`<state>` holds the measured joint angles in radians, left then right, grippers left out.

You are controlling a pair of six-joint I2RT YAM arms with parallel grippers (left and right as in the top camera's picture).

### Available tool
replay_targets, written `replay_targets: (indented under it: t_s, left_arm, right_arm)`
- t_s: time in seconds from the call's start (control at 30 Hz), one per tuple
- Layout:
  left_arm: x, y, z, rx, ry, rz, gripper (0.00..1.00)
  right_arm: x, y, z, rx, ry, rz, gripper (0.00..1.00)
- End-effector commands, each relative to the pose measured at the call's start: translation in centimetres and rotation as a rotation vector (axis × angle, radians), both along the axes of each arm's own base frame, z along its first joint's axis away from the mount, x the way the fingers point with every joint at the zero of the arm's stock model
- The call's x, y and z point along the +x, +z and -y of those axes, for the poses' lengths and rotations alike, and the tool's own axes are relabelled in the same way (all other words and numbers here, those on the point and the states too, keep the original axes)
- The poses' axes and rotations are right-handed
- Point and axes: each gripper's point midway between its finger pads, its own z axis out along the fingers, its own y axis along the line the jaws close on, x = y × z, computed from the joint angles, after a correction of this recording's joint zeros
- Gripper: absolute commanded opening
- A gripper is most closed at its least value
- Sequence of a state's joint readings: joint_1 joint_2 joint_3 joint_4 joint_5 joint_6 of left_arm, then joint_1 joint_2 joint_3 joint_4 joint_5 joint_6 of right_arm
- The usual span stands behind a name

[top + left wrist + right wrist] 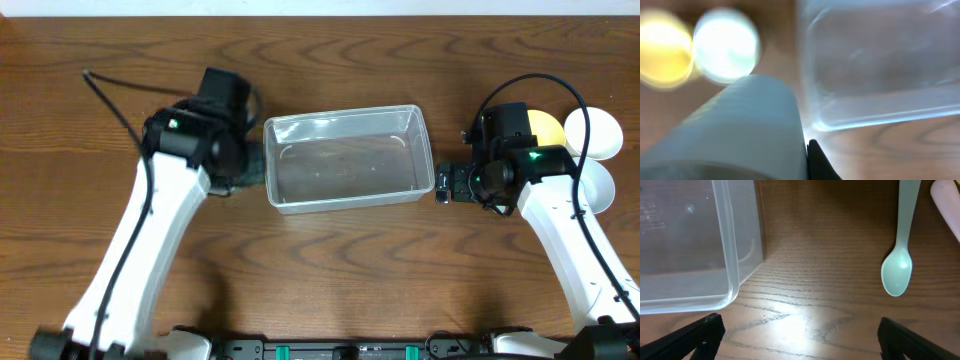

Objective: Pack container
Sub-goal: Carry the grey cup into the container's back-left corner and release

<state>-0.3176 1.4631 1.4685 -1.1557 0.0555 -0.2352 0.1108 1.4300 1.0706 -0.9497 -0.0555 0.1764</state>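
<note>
Gripper state first: from overhead, my right gripper (443,184) sits just beside the right end of the container (340,165). The container lies empty at the middle of the table (330,270). My left gripper (247,168) is at its left end, over a dark shape I cannot identify. A yellow bowl (545,124) and white bowls (593,132) lie at far right, partly covered by my right arm (565,235). The left wrist view is badly blurred: a pale grey-blue rounded object (740,135) fills the lower left against one dark fingertip (816,160), with the container's corner to the right. That gripper is clamped on the object. The right wrist view is sharp: both fingertips (695,337) stand wide apart at the lower corners with bare table between, so this gripper is open and holds nothing. The container's corner is at upper left. A mint spoon (897,270) lies well to the right, its handle cut off by the top edge, near a pink item (946,202) too cropped to name. Judgement: packing is under way, and the object in my left gripper goes in next. To do it well, keep the jaws closed and carry it clear of the rim before release.
</note>
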Motion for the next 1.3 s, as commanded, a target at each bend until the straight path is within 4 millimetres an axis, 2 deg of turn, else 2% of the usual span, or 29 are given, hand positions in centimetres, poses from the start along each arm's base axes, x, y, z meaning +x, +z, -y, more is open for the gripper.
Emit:
replay_targets:
  t_s: [0.0, 0.1, 0.17, 0.37, 0.47, 0.6, 0.7, 0.8, 0.83, 0.87, 0.93, 0.97, 1.03, 1.13, 1.27]
  left_arm:
    - [1.3, 2.2, 2.2, 0.043, -0.1, 0.122, 0.06]
    - [3.0, 1.9, 4.8, 0.03, -0.167, 0.172, 0.06]
    - [4.0, 0.5, 6.1, 0.034, -0.192, 0.163, 0.06]
    - [5.7, -6.1, 8.4, 0.035, -0.226, 0.021, 0.06]
    - [6.3, -9.5, 8.8, 0.058, -0.243, -0.041, 0.06]
    - [7.1, -13.0, 9.0, 0.085, -0.254, -0.09, 0.06]
    - [7.5, -14.9, 8.9, 0.094, -0.25, -0.116, 0.07]
    - [7.4, -15.9, 8.8, 0.103, -0.252, -0.137, 0.15]
    - [7.4, -16.0, 8.8, 0.107, -0.252, -0.138, 0.27]
    - [7.5, -16.0, 8.7, 0.111, -0.252, -0.135, 0.34]
    - [7.7, -15.6, 8.6, 0.122, -0.25, -0.121, 0.4]
    - [7.8, -15.3, 8.4, 0.13, -0.248, -0.117, 0.48]
    - [7.8, -13.7, 8.3, 0.131, -0.246, -0.105, 0.53]
    - [7.8, -9.6, 8.2, 0.124, -0.242, -0.066, 0.59]
    - [8.2, -1.3, 6.5, 0.165, -0.201, 0.093, 0.64]
  right_arm:
    - [0.4, 0.3, -0.1, -0.002, -0.004, 0.014, 0.99]
    - [0.5, 0.3, -0.1, -0.002, -0.004, 0.015, 0.99]
    - [0.4, 0.3, -0.1, -0.002, -0.004, 0.012, 0.99]
    - [0.1, 0.2, -0.1, -0.004, -0.004, 0.0, 0.99]
    - [0.1, 0.2, -0.1, -0.004, -0.004, 0.001, 0.99]
    - [0.1, 0.2, -0.1, -0.004, -0.004, 0.0, 0.99]
    - [0.0, 0.2, -0.1, -0.004, -0.004, -0.004, 0.99]
    - [-0.1, 0.2, -0.1, -0.005, -0.004, -0.007, 0.99]
    - [-0.1, 0.2, -0.1, -0.005, -0.004, -0.007, 0.99]
    - [-0.1, 0.2, -0.1, -0.005, -0.004, -0.007, 0.99]
    - [-0.1, 0.2, -0.1, -0.005, -0.004, -0.008, 0.99]
    - [-0.1, 0.2, -0.1, -0.005, -0.004, -0.009, 0.99]
    - [-0.3, 0.1, -0.1, -0.006, -0.004, -0.015, 0.99]
    - [-0.3, 0.1, 0.0, -0.006, -0.004, -0.017, 0.99]
    - [-0.3, 0.1, 0.0, -0.006, -0.004, -0.017, 0.99]
